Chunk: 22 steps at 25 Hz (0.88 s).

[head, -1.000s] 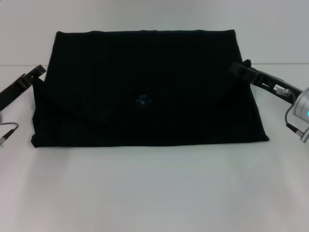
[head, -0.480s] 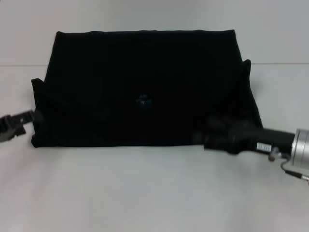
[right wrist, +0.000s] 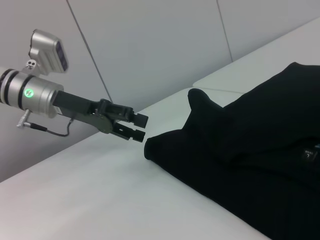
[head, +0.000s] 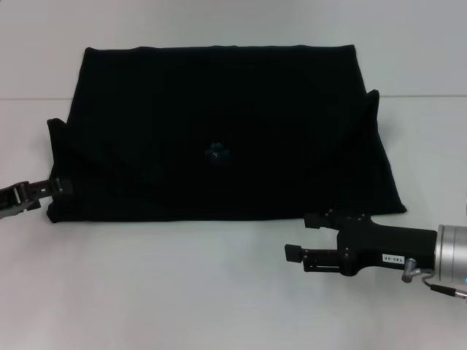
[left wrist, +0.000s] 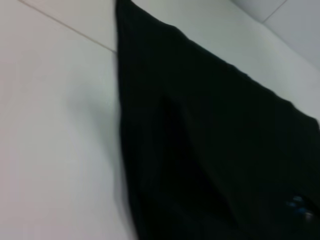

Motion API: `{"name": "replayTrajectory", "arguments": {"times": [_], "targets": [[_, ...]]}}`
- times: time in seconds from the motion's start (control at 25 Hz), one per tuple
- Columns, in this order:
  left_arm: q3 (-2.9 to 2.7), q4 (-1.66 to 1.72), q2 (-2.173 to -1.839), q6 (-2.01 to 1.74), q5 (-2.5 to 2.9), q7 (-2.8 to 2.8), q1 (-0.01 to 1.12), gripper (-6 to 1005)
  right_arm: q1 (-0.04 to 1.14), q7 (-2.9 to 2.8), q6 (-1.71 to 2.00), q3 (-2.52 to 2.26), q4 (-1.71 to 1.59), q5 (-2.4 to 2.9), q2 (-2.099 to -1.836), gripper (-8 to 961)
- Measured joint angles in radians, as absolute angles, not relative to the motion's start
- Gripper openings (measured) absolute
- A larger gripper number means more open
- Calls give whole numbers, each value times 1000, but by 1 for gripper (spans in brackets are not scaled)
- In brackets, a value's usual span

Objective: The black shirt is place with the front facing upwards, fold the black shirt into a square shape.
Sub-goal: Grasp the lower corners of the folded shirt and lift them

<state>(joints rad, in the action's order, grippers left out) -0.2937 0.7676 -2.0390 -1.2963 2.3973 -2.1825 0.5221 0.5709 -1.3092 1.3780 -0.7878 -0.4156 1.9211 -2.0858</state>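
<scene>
The large plain black cotton shirt [head: 219, 131] is lying folded into a wide rectangle on the white worktop [head: 182, 292], with both sleeves turned in over the body and small points of cloth sticking out at its left and right edges. A small blue neck label [head: 217, 153] is showing near the middle of the shirt. No chest lettering is being shown.

The left gripper [head: 60, 186] is being held at the shirt's near left corner, its black fingertips right at the cloth edge. In the right wrist view the left gripper [right wrist: 139, 127] is seen with its two fingers [right wrist: 141, 119] parted by a narrow gap, just beside the corner of the shirt [right wrist: 240, 150] and not grasping it.

The right gripper [head: 300, 235] is hovering over bare worktop just in front of the shirt's near edge, towards its right corner. Its fingers [head: 315, 218] are spread apart and released, holding nothing, and are pointing along the near edge towards the shirt's left side.

In the left wrist view only the shirt [left wrist: 210, 150] and the label [left wrist: 298, 206] are being shown.
</scene>
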Motion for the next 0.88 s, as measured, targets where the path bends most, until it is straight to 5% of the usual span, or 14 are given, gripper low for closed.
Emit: {"name": "replayTrajectory", "arguments": {"times": [0.88], "targets": [[-345, 688, -2055, -1195, 2409, -2175, 562, 929, 567, -1311, 1382, -778, -414, 1914, -2086, 873]]}}
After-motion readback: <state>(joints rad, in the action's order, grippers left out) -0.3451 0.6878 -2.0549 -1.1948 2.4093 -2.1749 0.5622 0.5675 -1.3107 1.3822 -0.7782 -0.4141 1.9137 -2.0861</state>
